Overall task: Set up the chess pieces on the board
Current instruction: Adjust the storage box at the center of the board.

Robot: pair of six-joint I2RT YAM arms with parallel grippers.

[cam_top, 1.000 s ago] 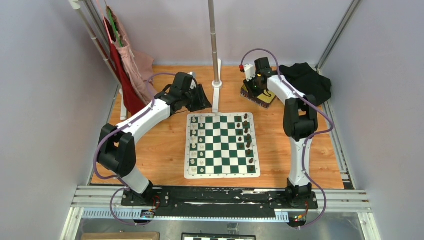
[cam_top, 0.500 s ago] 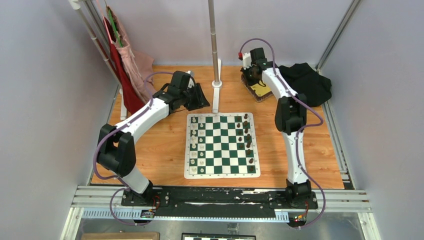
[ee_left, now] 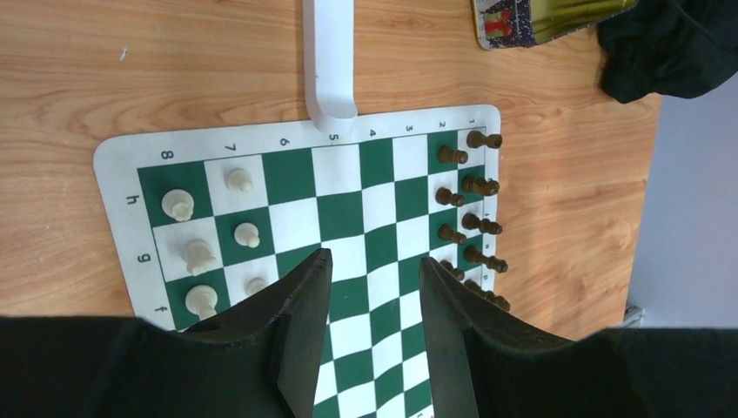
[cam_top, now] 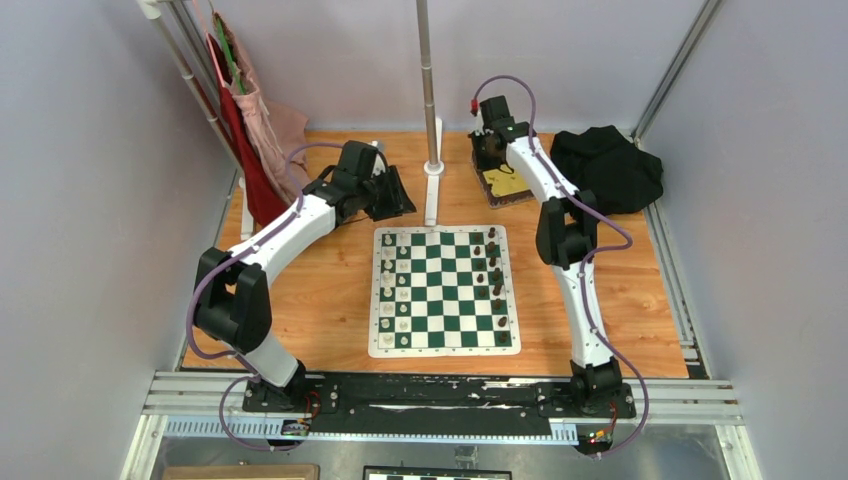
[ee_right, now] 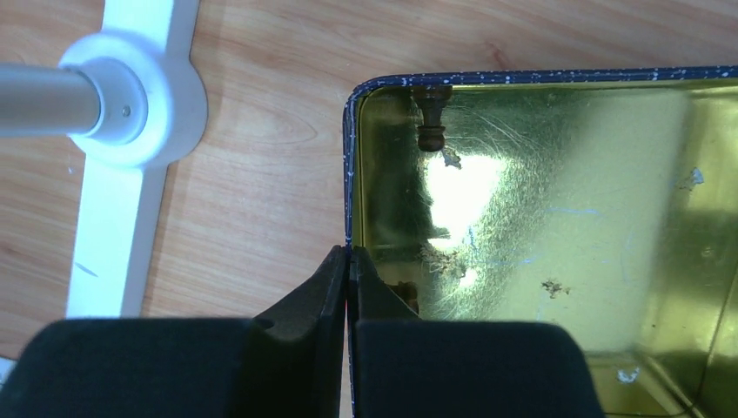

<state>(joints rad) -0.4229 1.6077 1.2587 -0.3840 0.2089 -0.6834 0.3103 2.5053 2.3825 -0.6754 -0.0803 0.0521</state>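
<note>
Your right gripper (ee_right: 348, 261) was clenched on the side wall of the tin (ee_right: 609, 218), not on a chess piece (ee_right: 430, 113). That brown piece lay in the tin's corner along the same wall. You needed to let go and reach there. Your left gripper (ee_left: 374, 279) hung open and empty over the board (ee_left: 344, 218).

In the middle of the table (cam_top: 330, 290), the board (cam_top: 444, 290); on its two right-hand files, the chess pieces (cam_top: 495, 275) in rows; on its left-hand files, the opposing figures (cam_top: 388, 285). Touching the board's far edge, the foot of a pole stand (cam_top: 432, 200); to the right of this stand and apart from the board, a tin (cam_top: 505, 183), with two pieces lying inside, one of them at a corner. Right of the tin, a heap of cloth (cam_top: 605, 165); at the far left corner, garments (cam_top: 255, 130) hanging on a rack.
</note>
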